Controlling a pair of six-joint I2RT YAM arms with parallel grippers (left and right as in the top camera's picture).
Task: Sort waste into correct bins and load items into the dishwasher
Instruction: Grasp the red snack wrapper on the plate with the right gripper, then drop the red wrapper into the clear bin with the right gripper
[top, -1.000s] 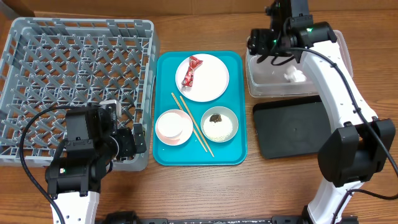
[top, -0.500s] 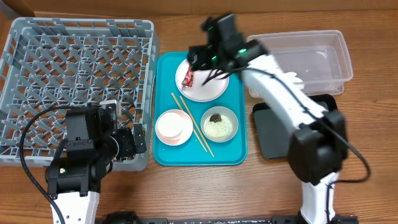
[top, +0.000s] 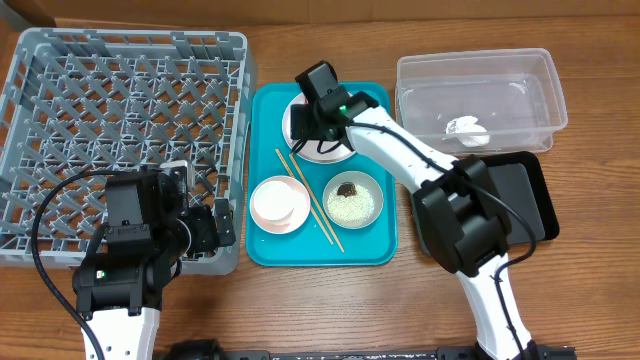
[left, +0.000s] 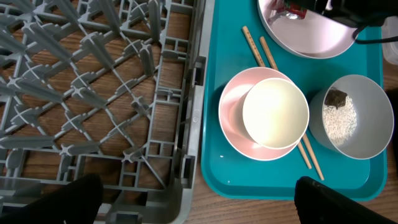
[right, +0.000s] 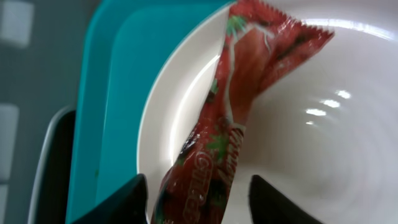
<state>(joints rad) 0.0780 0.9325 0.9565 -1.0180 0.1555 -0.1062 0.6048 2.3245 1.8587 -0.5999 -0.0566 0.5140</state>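
Note:
My right gripper (top: 312, 122) is low over the round white plate (top: 345, 148) on the teal tray. Its open fingers (right: 198, 200) straddle the lower end of the red shiny wrapper (right: 236, 118), which lies on the plate (right: 336, 137). A crumpled white tissue (top: 467, 128) lies in the clear tub (top: 480, 72). The black tray (top: 520, 195) is partly under my right arm. A small white cup (left: 275, 112) sits in the pinkish bowl (left: 231, 118). The pale bowl (left: 367, 134) holds rice (left: 339, 119) and a dark scrap (left: 336, 98). Chopsticks (top: 310, 200) lie between the bowls. My left gripper (left: 199, 202) is open at the grey rack's (top: 120, 110) near corner.
The teal serving tray (top: 380, 245) sits between the rack and the two bins. My right arm (top: 400, 150) reaches across the tray's right side. Bare wooden table shows in front of the tray and bins.
My right gripper has swung left from above the clear tub to the white plate and come down over the red wrapper. The tissue still lies in the tub. The left arm has not moved.

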